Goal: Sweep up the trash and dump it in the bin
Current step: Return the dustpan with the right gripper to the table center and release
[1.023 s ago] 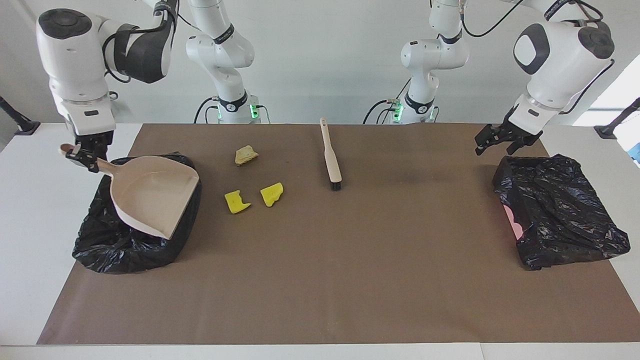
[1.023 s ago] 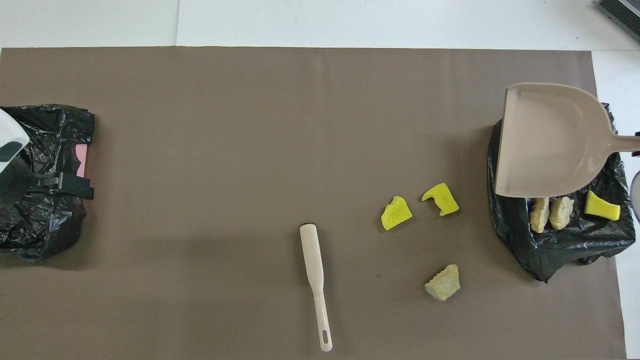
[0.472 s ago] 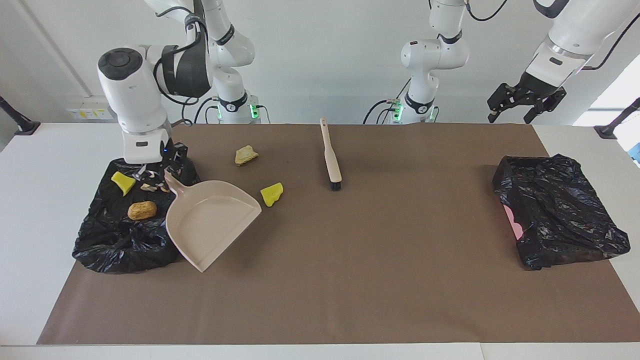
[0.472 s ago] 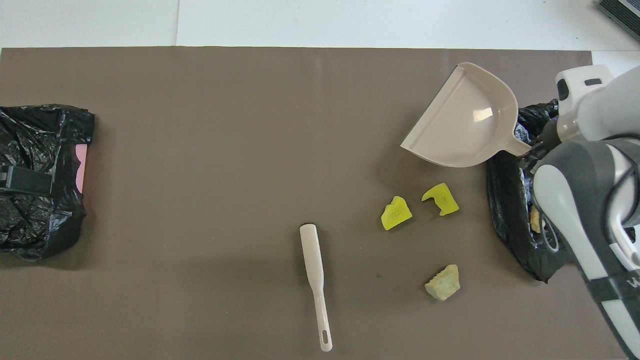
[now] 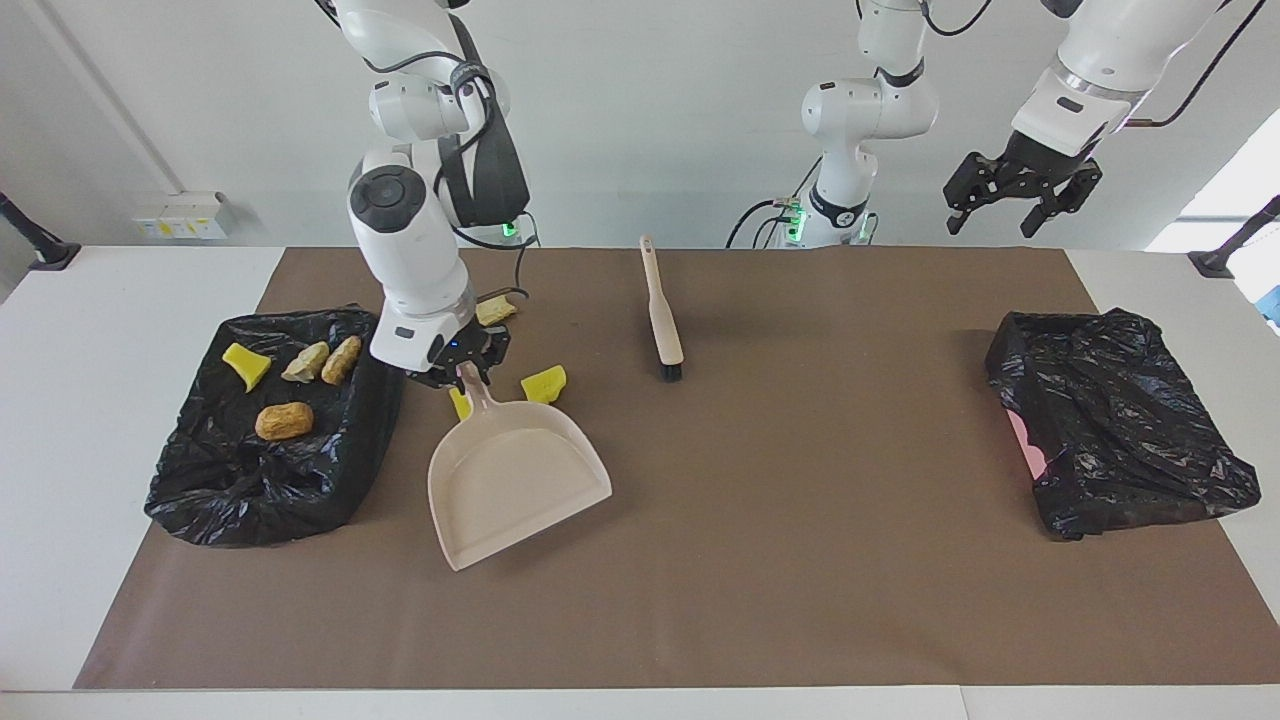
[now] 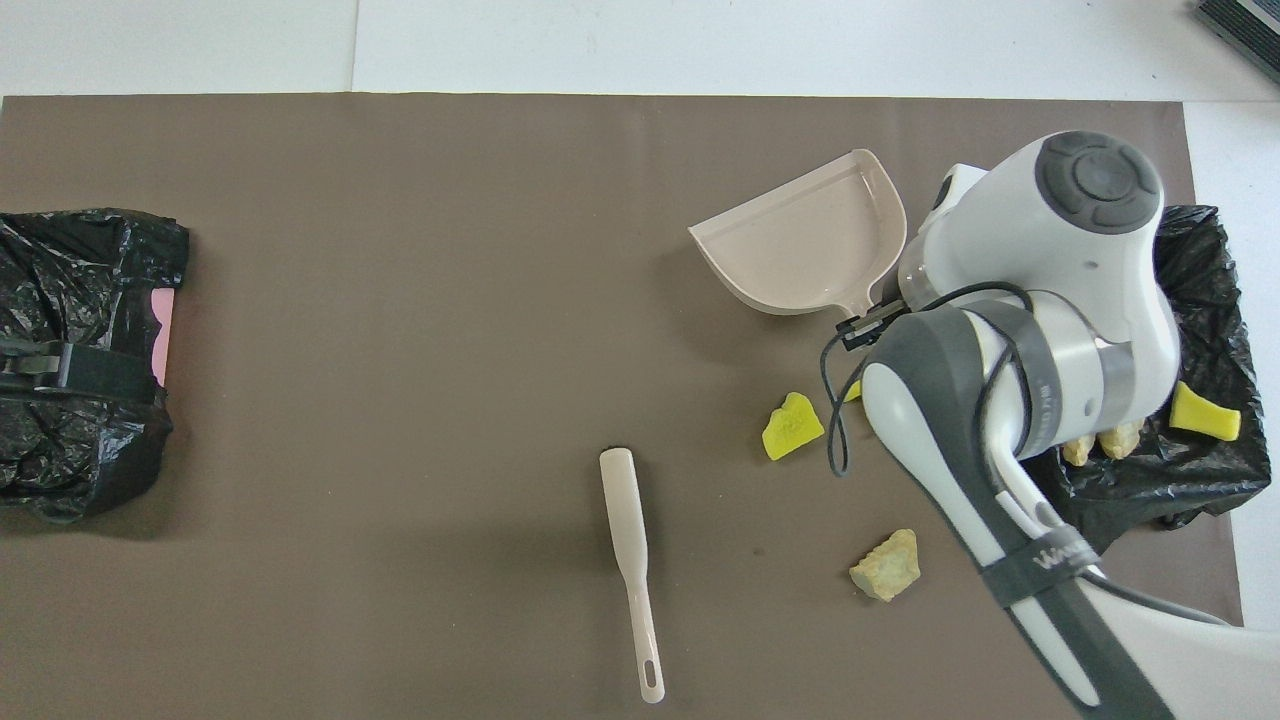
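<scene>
Swung off the bin (image 5: 190, 500) and lowered toward the mat, the dustpan (image 5: 515, 480) is held by its handle in the clamped right gripper (image 5: 462, 372), the raised left gripper (image 5: 1020, 195) spread empty, while light, soft trash (image 5: 544, 384) lies beside it.

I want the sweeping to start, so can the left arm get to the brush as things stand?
Probably yes. The left gripper hangs open and empty in the air, and the brush lies alone on the brown mat with nothing on or against it.
</scene>
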`<state>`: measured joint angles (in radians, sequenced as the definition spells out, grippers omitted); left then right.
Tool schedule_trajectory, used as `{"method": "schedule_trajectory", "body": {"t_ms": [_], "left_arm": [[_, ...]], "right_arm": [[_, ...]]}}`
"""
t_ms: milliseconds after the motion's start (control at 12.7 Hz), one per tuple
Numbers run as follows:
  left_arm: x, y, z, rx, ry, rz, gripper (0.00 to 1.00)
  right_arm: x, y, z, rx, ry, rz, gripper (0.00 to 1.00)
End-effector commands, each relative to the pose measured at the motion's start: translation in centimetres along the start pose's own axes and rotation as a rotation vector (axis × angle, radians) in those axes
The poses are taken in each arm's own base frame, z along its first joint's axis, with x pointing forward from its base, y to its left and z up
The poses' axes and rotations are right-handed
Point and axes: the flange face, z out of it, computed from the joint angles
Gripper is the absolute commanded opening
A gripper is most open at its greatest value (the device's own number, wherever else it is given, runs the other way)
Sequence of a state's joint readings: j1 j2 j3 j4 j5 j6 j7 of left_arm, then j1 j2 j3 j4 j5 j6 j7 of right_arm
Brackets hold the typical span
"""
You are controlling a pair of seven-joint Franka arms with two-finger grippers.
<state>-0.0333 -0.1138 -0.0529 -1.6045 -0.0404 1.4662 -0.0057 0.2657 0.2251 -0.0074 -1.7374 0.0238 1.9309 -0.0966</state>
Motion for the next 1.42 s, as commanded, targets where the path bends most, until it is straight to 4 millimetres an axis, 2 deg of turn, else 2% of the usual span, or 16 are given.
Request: {"method": "schedule_trajectory", "body": {"t_ms": [0, 157, 315, 394, 551, 630, 708, 787, 945, 1023, 1259, 1338], "left_arm": [[-0.8, -0.6, 0.1, 0.015, -0.012, 0.008, 1.00], [-0.3, 0.2, -0.5, 0.023, 0.015, 0.011, 1.00], [0.4, -0.7, -0.9, 0.013, 0.075, 0.005, 1.00], [0.5, -0.5, -0.9, 0.013, 0.080, 0.009, 1.00], [0.5, -0.1, -0.7, 0.013, 0.074, 0.012, 1.00], [0.5, -0.2, -0.8, 0.012, 0.074, 0.009, 1.00], [0.5, -0.7, -0.7, 0.013, 0.074, 0.000, 1.00], [0.5, -0.6, -0.6, 0.013, 0.072, 0.000, 1.00], [0.6, -0.8, -0.5, 0.011, 0.071, -0.008, 1.00], [0.6, -0.9, -0.6, 0.013, 0.072, -0.008, 1.00], [0.6, -1.8, -0.5, 0.012, 0.070, -0.022, 1.00], [0.6, -1.8, -0.5, 0.013, 0.070, -0.022, 1.00]], "right_arm": [[2.3, -4.6, 0.9, 0.028, 0.040, 0.145, 0.00], [3.9, -8.6, 2.1, 0.034, 0.058, 0.248, 0.00], [5.1, -12.8, 3.9, 0.027, 0.048, 0.313, 0.00], [5.9, -14.9, 5.0, 0.027, 0.055, 0.350, 0.00], [7.3, -18.1, 7.2, 0.036, 0.076, 0.381, 0.00], [7.5, -18.7, 8.0, 0.040, 0.088, 0.392, 0.00], [7.6, -19.0, 8.2, 0.042, 0.090, 0.415, 0.18], [7.6, -18.8, 7.8, 0.037, 0.100, 0.426, 0.99], [7.3, -19.0, 6.9, 0.041, 0.105, 0.421, 1.00], [6.8, -18.9, 5.4, 0.044, 0.111, 0.413, 1.00], [3.3, -19.1, 1.9, 0.056, 0.099, 0.407, 1.00], [2.0, -20.1, 1.2, 0.057, 0.087, 0.393, 1.00]]}}
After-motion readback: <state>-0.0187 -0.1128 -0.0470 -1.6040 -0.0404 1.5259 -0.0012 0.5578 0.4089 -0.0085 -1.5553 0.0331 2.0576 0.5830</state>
